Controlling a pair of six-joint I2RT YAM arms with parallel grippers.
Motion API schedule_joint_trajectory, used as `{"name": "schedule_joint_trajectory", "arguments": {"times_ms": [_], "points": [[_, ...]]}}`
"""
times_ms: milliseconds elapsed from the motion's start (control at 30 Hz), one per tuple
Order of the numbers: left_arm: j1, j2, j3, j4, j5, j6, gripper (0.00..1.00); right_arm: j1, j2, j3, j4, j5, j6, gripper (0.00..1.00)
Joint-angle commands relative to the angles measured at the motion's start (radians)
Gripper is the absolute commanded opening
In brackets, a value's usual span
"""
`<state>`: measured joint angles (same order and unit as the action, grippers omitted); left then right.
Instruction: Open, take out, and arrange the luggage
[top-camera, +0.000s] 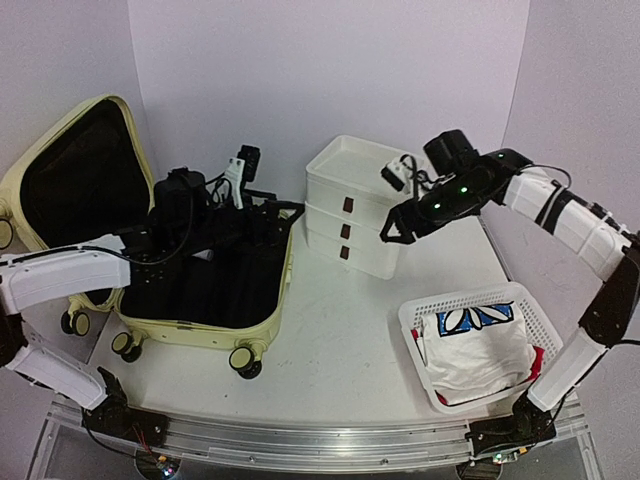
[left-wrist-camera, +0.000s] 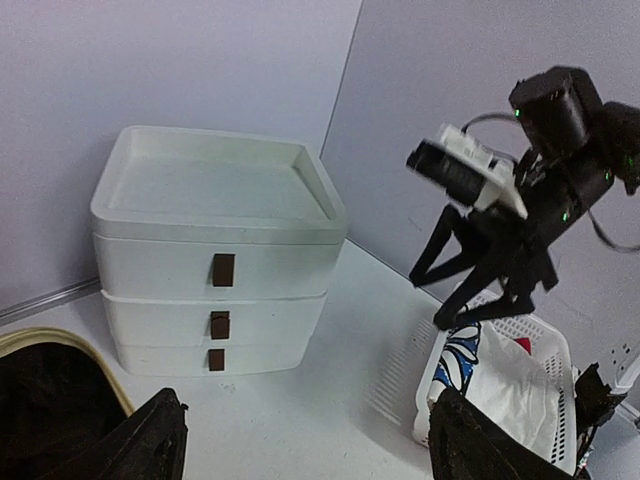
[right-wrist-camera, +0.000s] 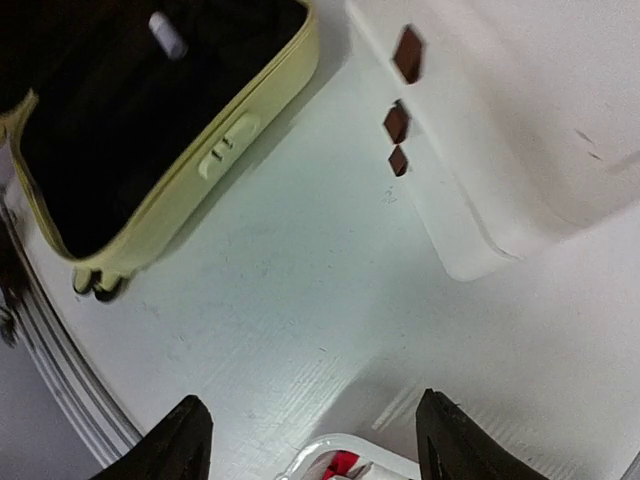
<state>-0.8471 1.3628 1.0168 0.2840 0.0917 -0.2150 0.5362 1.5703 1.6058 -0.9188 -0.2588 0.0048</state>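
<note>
The luggage (top-camera: 262, 322), a pale yellow-green hard-shell suitcase, lies open at the left of the table. Its lid (top-camera: 75, 165) stands up at the left and the black-lined base faces up. My left gripper (top-camera: 286, 216) hovers over the base's far right corner, open and empty; its wrist view (left-wrist-camera: 310, 445) looks at the table beyond the suitcase rim (left-wrist-camera: 70, 345). My right gripper (top-camera: 393, 232) hangs open and empty above the table in front of the drawer box; its wrist view (right-wrist-camera: 315, 445) shows the suitcase rim (right-wrist-camera: 250, 130) at upper left.
A white three-drawer box (top-camera: 355, 205) stands at the back centre and shows in both wrist views (left-wrist-camera: 215, 230) (right-wrist-camera: 500, 120). A white mesh basket (top-camera: 410, 318) at front right holds a white cloth with blue print (top-camera: 475, 345). Suitcase wheels (top-camera: 245, 360) overhang near the front edge.
</note>
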Motion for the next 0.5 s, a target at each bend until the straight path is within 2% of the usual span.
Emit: {"name": "schedule_joint_trajectory", "arguments": {"times_ms": [0,133,200,300,467], "points": [[0.023,-0.168,-0.008,-0.250,-0.081,0.019,0.85,0.121,0.170,0.054,0.003,0.216,-0.192,0.61],[0.029,-0.316,-0.016,-0.386,-0.110,0.036,0.87,0.171,0.364,0.241,-0.016,0.301,-0.233,0.22],[0.029,-0.374,-0.010,-0.457,-0.134,0.040,0.87,0.185,0.446,0.313,-0.017,0.297,-0.259,0.10],[0.029,-0.443,0.003,-0.562,-0.171,0.059,0.87,0.209,0.556,0.404,-0.017,0.326,-0.324,0.01],[0.029,-0.551,-0.030,-0.630,-0.203,0.067,0.89,0.223,0.672,0.438,0.105,0.578,-0.443,0.00]]}}
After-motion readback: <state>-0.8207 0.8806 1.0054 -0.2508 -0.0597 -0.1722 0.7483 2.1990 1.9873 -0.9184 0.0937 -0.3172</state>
